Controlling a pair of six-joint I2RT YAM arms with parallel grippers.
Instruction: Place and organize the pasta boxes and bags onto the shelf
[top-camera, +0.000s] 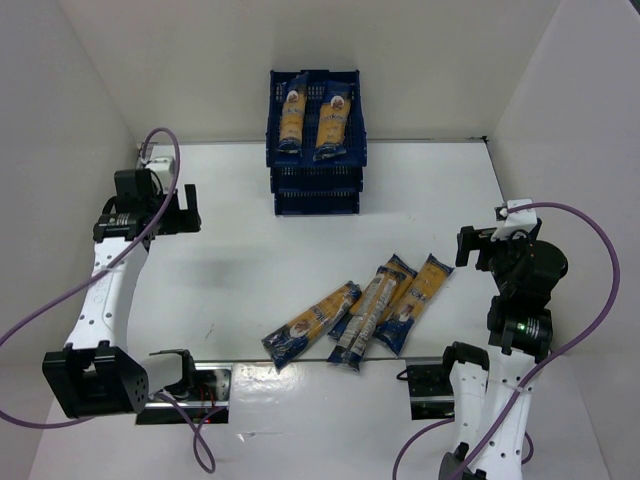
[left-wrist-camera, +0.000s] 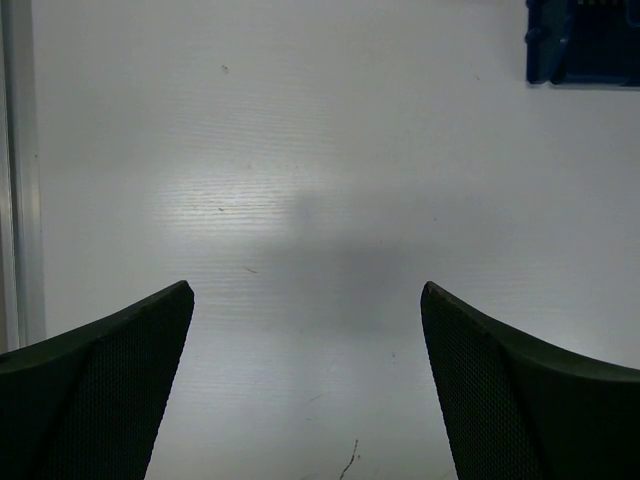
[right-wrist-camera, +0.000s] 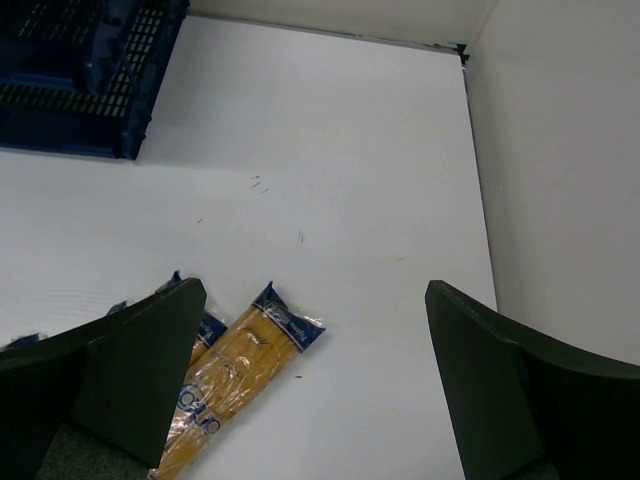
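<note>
The dark blue lattice shelf (top-camera: 315, 170) stands at the back middle, with two spaghetti packets (top-camera: 291, 118) (top-camera: 333, 122) lying side by side on its top tier. Several more packets lie fanned on the table near the front, from the leftmost one (top-camera: 312, 325) to the rightmost one (top-camera: 415, 303). My left gripper (top-camera: 185, 210) is open and empty over bare table at the left (left-wrist-camera: 307, 290). My right gripper (top-camera: 468, 245) is open and empty, right of the packets (right-wrist-camera: 315, 290). The rightmost packet (right-wrist-camera: 240, 365) shows below its left finger (right-wrist-camera: 120, 380), and the shelf's corner (right-wrist-camera: 80, 70) is at the top left.
White walls close the table at the back, left and right (right-wrist-camera: 560, 150). A shelf corner (left-wrist-camera: 585, 40) shows at the top right of the left wrist view. The arm bases and purple cables (top-camera: 590, 260) sit at the near edge.
</note>
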